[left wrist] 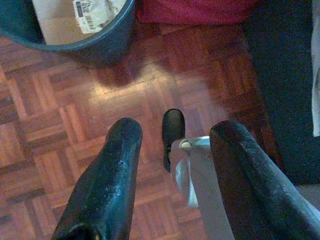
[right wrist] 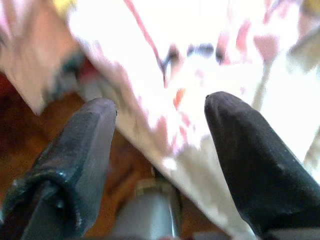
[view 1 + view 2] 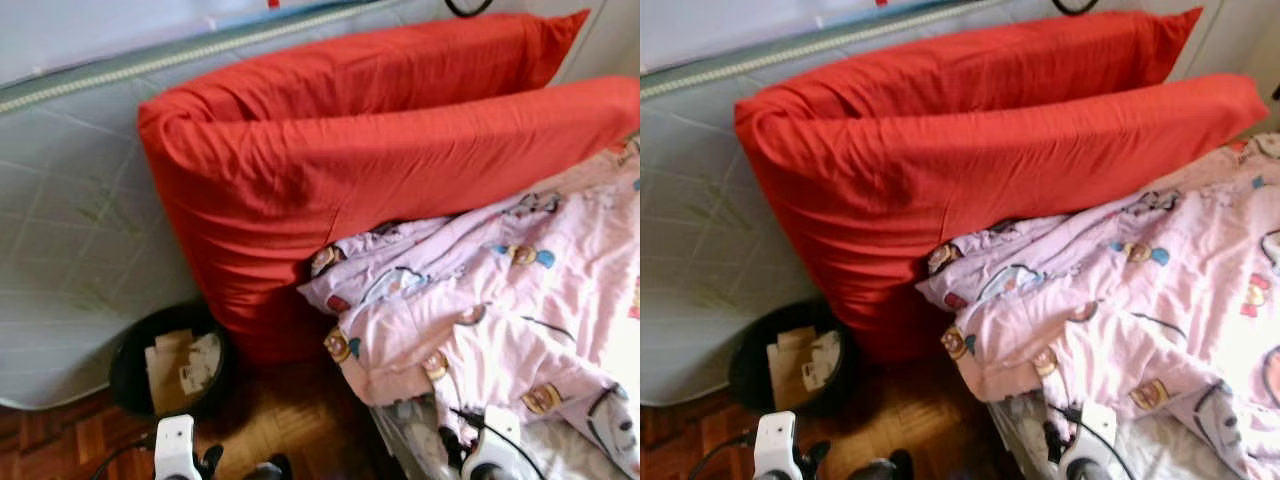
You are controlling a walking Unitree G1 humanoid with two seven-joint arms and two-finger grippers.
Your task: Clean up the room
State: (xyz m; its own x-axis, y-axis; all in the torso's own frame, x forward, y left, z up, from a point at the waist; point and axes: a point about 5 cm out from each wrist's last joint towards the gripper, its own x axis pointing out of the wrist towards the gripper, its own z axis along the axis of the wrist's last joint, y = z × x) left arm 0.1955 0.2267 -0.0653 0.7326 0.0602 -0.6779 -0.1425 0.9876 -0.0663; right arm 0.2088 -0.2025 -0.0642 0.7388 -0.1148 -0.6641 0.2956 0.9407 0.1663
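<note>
No words or numbers clear enough to read. White label [image 1: 94, 14] on cardboard in dark bin [image 1: 107, 37] has barcode and tiny print, too small and blurry to make out. Pink blanket [image 3: 520, 300] has cartoon pictures, no letters to read. Red pillows [image 3: 380, 150] plain.

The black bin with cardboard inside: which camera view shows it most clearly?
The left eye view shows the black bin best: its whole round rim and the cardboard inside. The right eye view shows the same, slightly darker. The left wrist view catches one curved edge beyond the open left end effector.
</note>
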